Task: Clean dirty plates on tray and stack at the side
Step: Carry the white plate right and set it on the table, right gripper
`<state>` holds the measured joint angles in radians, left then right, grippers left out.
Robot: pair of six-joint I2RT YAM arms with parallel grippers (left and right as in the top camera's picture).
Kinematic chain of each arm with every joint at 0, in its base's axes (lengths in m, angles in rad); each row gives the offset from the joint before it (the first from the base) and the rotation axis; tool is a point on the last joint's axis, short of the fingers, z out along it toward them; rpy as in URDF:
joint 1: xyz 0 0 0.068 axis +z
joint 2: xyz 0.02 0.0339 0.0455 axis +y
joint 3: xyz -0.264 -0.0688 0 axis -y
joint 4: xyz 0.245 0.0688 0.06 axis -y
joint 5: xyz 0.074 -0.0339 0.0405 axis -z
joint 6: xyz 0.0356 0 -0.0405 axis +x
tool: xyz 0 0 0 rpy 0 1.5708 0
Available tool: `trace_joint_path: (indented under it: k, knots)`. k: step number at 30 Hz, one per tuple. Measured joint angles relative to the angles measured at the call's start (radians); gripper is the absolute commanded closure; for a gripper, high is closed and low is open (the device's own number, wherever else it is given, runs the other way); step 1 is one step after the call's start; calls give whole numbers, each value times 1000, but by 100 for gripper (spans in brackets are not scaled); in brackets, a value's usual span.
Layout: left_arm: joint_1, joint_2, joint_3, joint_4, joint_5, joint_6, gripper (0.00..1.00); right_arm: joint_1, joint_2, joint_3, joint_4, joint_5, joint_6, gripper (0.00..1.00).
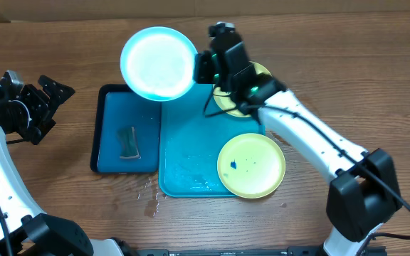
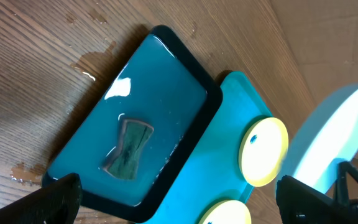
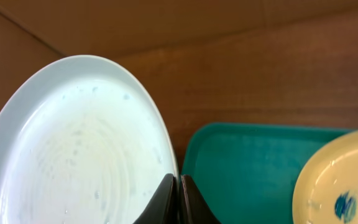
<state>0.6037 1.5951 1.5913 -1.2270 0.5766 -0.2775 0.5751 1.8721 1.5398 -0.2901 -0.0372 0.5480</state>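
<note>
My right gripper (image 1: 201,67) (image 3: 179,186) is shut on the rim of the light blue plate (image 1: 159,62) (image 3: 79,149) (image 2: 340,130). The plate hangs tilted above the far end of the turquoise tray (image 1: 191,149) (image 3: 247,168) (image 2: 229,124), its face wet with droplets. A pale yellow-green plate (image 1: 251,165) (image 2: 225,213) with a blue smear rests on the tray's near right corner. Another yellow-green plate (image 1: 262,71) (image 2: 265,151) lies at the far right corner, partly under my right arm. My left gripper (image 1: 45,107) (image 2: 179,183) stays open and holds nothing, left of the trays.
A smaller dark-blue, black-rimmed tray (image 1: 112,121) (image 2: 166,37) holds water and a grey-green sponge (image 1: 127,142) (image 2: 129,149), against the turquoise tray's left side. Water is spilled on the wood (image 1: 150,199) in front of the trays. A cardboard wall stands at the back.
</note>
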Motion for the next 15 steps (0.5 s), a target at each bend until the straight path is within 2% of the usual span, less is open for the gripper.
trace_joint_path:
  k: [7,15]
  knots:
    - [0,0,0,0,0,0,0,-188,-1,0,-163,-290,52,96]
    - [0,0,0,0,0,0,0,-421,-53,0,-373,-381,63,96]
